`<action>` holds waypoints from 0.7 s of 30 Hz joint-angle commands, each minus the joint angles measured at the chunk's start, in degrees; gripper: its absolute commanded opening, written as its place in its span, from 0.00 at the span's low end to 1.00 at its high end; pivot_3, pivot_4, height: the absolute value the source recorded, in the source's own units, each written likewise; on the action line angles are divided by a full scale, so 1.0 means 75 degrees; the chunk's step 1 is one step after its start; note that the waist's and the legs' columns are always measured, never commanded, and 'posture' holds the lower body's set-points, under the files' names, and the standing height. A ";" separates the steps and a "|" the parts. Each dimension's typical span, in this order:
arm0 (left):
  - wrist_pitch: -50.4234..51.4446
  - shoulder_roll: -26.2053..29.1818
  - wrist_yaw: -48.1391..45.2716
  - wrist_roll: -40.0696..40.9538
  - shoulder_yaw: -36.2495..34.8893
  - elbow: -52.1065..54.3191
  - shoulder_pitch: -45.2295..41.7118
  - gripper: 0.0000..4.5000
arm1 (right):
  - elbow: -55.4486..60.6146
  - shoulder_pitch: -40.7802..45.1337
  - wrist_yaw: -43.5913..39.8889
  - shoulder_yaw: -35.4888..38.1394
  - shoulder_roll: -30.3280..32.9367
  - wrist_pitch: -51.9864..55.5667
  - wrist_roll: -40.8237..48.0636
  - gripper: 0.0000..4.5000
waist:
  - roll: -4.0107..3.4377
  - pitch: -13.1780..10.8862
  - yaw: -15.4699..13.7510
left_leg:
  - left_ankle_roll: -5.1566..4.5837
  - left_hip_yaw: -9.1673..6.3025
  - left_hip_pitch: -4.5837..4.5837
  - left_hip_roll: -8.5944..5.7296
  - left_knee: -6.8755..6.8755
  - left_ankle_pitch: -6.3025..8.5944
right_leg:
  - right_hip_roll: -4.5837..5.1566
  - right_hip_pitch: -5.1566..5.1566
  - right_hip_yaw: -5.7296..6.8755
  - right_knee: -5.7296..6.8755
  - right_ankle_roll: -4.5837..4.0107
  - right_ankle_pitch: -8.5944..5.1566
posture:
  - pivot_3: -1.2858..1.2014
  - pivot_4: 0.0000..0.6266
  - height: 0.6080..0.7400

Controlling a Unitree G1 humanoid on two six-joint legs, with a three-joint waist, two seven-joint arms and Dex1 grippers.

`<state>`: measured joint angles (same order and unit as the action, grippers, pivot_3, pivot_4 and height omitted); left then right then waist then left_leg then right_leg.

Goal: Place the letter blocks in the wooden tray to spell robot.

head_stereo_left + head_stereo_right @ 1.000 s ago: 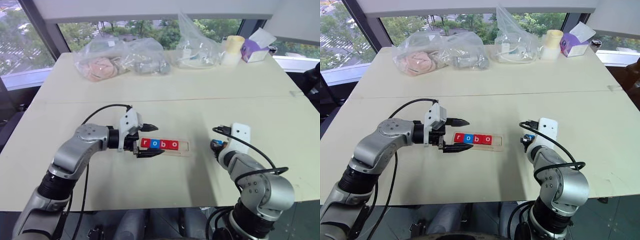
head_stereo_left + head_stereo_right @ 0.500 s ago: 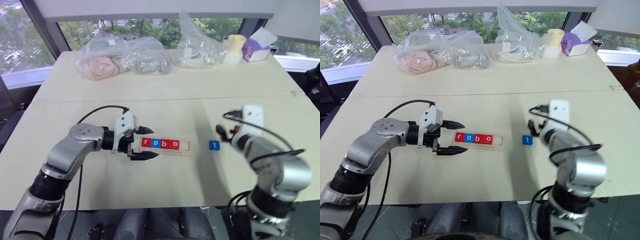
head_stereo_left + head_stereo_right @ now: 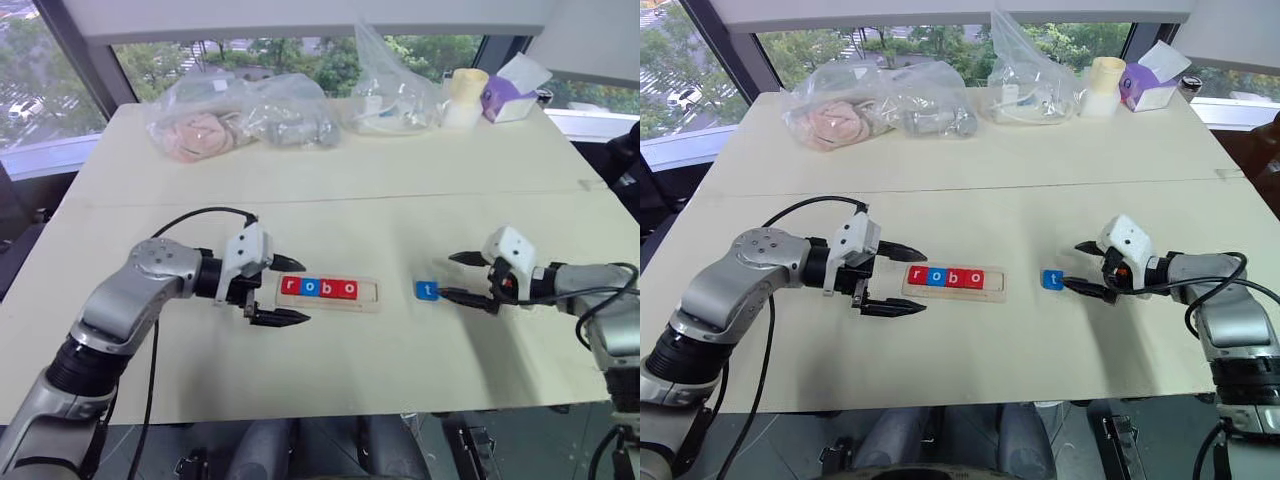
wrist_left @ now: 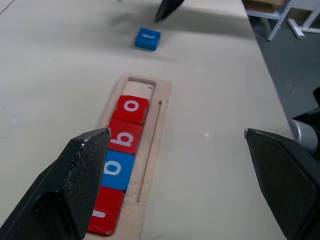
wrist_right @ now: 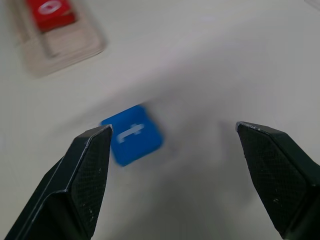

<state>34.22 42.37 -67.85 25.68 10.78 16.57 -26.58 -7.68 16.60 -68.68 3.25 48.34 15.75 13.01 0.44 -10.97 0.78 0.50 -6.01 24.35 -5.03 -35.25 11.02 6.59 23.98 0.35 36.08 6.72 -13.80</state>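
While both black two-fingered grippers gape empty | right gripper [image 3: 462,277] beside small blue square t tile [image 3: 427,290] | left gripper [image 3: 288,292] at long pale-wood tray [image 3: 370,293], last slot bare | risk: nudging tile away, or seating it crooked.

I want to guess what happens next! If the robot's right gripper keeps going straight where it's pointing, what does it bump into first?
Probably the blue t block: the open right gripper points at it, with the wooden tray beyond.

tray [image 3: 368,296] holds r-o-b-o — blue t [image 3: 427,290] outside
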 commanded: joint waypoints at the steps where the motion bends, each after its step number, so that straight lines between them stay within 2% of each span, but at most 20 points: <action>1: 0.0106 0.0142 0.0060 0.0119 -0.0182 0.0306 0.0068 1.00 | -0.0285 0.0255 -0.0498 -0.0386 0.0033 -0.0840 -0.0175 0.90 | 0.0000 0.0000 -0.0006 | 0.0001 -0.0001 0.0000 0.0000 -0.0001 0.0000 | 0.0000 0.0000 0.0000 0.0001 0.0000 0.0000 | 0.52 0.24 1.00; 9: 0.0320 0.0216 0.0223 0.0206 -0.0311 0.0496 0.0193 1.00 | -0.1795 0.0838 -0.0539 -0.0891 -0.0197 -0.2189 -0.0701 0.90 | 0.0001 0.0000 -0.0012 | 0.0004 -0.0003 0.0002 -0.0003 0.0006 -0.0002 | 0.0002 0.0007 -0.0001 0.0000 0.0015 0.0008 | 0.52 0.24 1.00; 12: 0.0372 0.0276 0.0287 0.0249 -0.0372 0.0520 0.0225 1.00 | -0.2061 0.0884 -0.0811 -0.0815 -0.0140 -0.2374 -0.0490 0.70 | 0.0002 0.0000 -0.0014 | 0.0008 -0.0007 -0.0009 -0.0003 0.0002 -0.0004 | 0.0001 -0.0008 -0.0001 0.0001 0.0001 0.0003 | 0.52 0.24 1.00; 16: 0.0349 0.0318 0.0319 0.0251 -0.0362 0.0506 0.0245 1.00 | -0.1808 0.0823 -0.0924 -0.0844 -0.0130 -0.2288 -0.0399 0.27 | 0.0002 0.0000 -0.0017 | 0.0008 -0.0009 -0.0023 -0.0004 0.0001 -0.0004 | 0.0002 -0.0025 -0.0001 0.0001 0.0000 0.0002 | 0.52 0.24 1.00; 21: 0.0276 0.0369 0.0293 0.0198 -0.0367 0.0380 0.0213 1.00 | -0.0956 0.0952 -0.0698 -0.0781 -0.0251 -0.1391 -0.0124 0.26 | 0.0002 0.0000 -0.0010 | 0.0009 -0.0014 -0.0024 -0.0004 0.0005 -0.0004 | 0.0001 -0.0022 -0.0001 0.0001 -0.0001 0.0001 | 0.52 0.24 1.00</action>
<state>37.02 44.43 -65.73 26.82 9.78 18.61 -24.85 -19.15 22.76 -74.53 -3.72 46.51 3.05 10.34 0.45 -10.97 0.70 0.56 -6.11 24.17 -5.06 -35.20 10.99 6.60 23.83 0.34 36.08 6.72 -13.79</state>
